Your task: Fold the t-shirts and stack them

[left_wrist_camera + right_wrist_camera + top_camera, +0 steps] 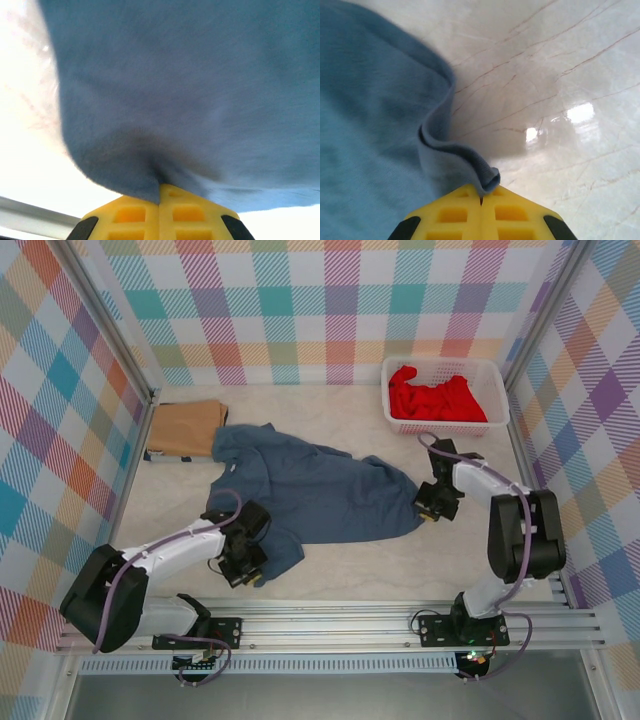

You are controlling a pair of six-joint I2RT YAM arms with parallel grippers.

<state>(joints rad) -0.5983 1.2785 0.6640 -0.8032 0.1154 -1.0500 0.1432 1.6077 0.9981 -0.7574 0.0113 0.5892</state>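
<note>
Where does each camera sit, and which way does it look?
Top: above and behind, looking down on the table; left arm and right arm show.
Left wrist: on that arm, looking along the left end effector, shut on the blue shirt.
Right wrist: likewise, the right end effector shut on the shirt's edge.
Shared: all three see the blue shirt.
</note>
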